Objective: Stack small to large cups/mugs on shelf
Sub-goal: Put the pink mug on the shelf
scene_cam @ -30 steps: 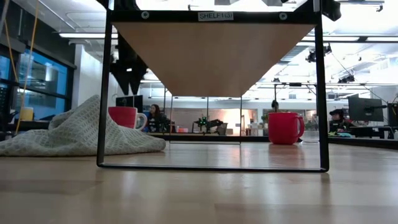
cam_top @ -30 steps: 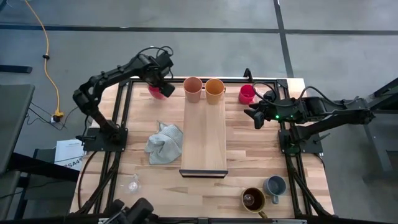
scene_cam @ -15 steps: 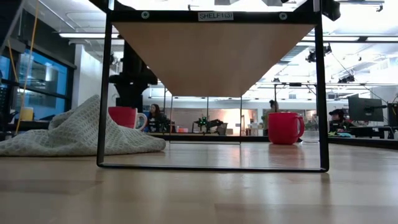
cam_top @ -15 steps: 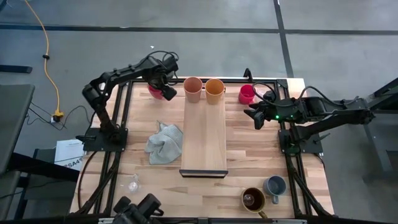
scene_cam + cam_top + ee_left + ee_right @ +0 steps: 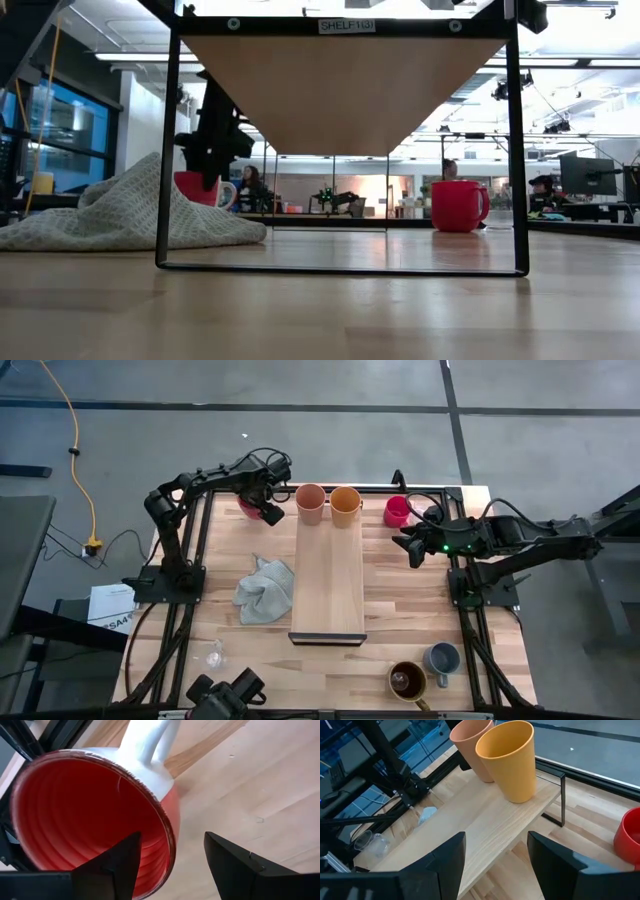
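The left gripper (image 5: 268,510) is poised directly over the red mug (image 5: 250,508), which stands on the desk (image 5: 400,610) just left of the shelf's (image 5: 328,585) far end. In the left wrist view the fingers are spread and straddle the mug's rim (image 5: 170,827), one inside the mouth, one outside the wall, the white handle (image 5: 147,740) pointing away from them. The right gripper (image 5: 408,547), also spread and empty, waits right of the shelf, well apart from this mug, so the left arm is judged nearer.

Two cups (image 5: 327,504) stand side by side at the shelf's (image 5: 327,595) far end, close together.
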